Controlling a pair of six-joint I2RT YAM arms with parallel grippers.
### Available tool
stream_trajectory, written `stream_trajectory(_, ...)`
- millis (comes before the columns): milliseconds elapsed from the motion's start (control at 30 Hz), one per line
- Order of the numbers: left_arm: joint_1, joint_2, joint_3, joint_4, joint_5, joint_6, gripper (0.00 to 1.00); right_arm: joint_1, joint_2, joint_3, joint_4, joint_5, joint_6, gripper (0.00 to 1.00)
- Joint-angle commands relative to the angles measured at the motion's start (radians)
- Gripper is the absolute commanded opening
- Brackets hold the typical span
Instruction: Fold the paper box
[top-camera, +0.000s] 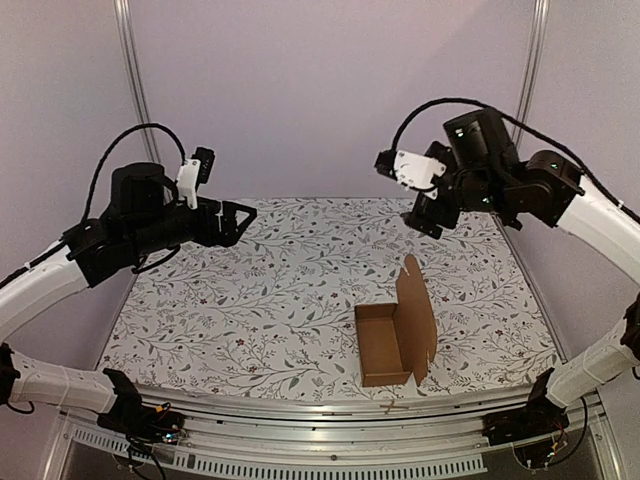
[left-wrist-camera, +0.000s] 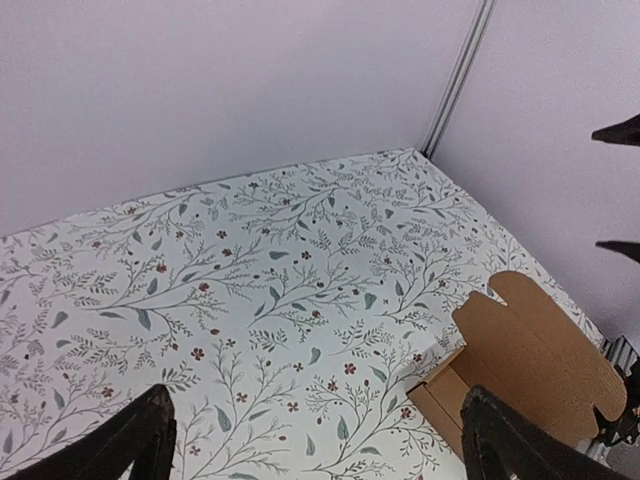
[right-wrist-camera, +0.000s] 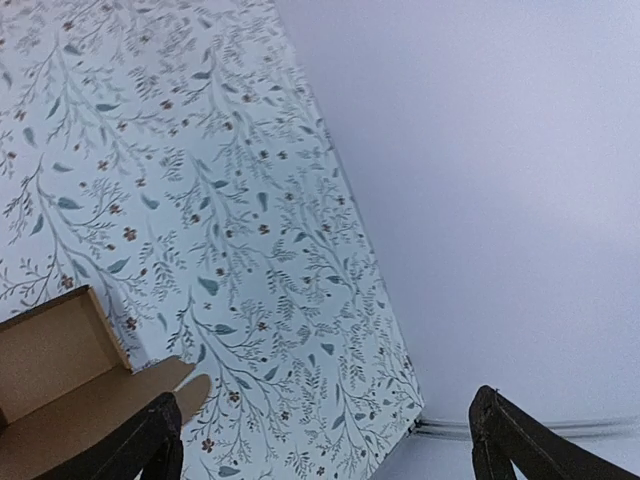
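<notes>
So the plain brown cardboard paper box (top-camera: 385, 345) sits on the floral-print worktop (top-camera: 250, 300), right of centre and close to the near edge. Its tray is open and its lid flap stands up along the right side. The long axis runs near-to-far. Both tools hang in the air well apart from it. The left tool (top-camera: 240, 218) is far and way off to the left, fingers spread wide with nothing between them. The right tool (top-camera: 425, 222) is also spread and empty, but it's almost straight behind the box on the far side, so I'd say the right arm is nearer and better placed for pushing that lid over.
</notes>
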Motion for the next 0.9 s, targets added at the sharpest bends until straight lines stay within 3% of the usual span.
stream_trajectory(0,-0.032,-0.042,-0.060,-0.001,-0.087,0.098,0.99,-0.182,-0.127,-0.034,0.057,0.223,0.178,0.99)
stream_trajectory(100,-0.036,0.038,-0.014,-0.050,-0.025,0.027,0.99,-0.256,-0.113,-0.098,-0.007,0.272,0.215,0.99)
stream_trajectory(200,-0.072,0.096,0.020,-0.063,0.012,-0.024,0.99,-0.261,-0.151,-0.230,-0.047,0.095,0.175,0.99)
stream_trajectory(333,-0.167,0.129,0.027,-0.039,-0.086,-0.018,0.99,-0.273,-0.345,-0.413,0.052,-0.065,0.271,0.99)
stream_trajectory(533,-0.256,0.247,0.088,-0.030,-0.270,0.134,0.99,-0.296,-0.438,-0.431,-0.013,-0.192,0.297,0.99)
stream_trajectory(633,-0.251,0.328,0.159,-0.105,-0.354,0.103,0.99,-0.295,-0.455,-0.453,0.000,-0.171,0.333,0.99)
stream_trajectory(767,-0.239,0.420,0.231,-0.205,-0.323,0.020,0.99,-0.295,-0.447,-0.418,-0.082,-0.299,0.306,0.99)
stream_trajectory(867,-0.243,0.445,0.222,-0.181,-0.288,0.027,0.99,-0.295,-0.444,-0.406,-0.108,-0.330,0.291,0.99)
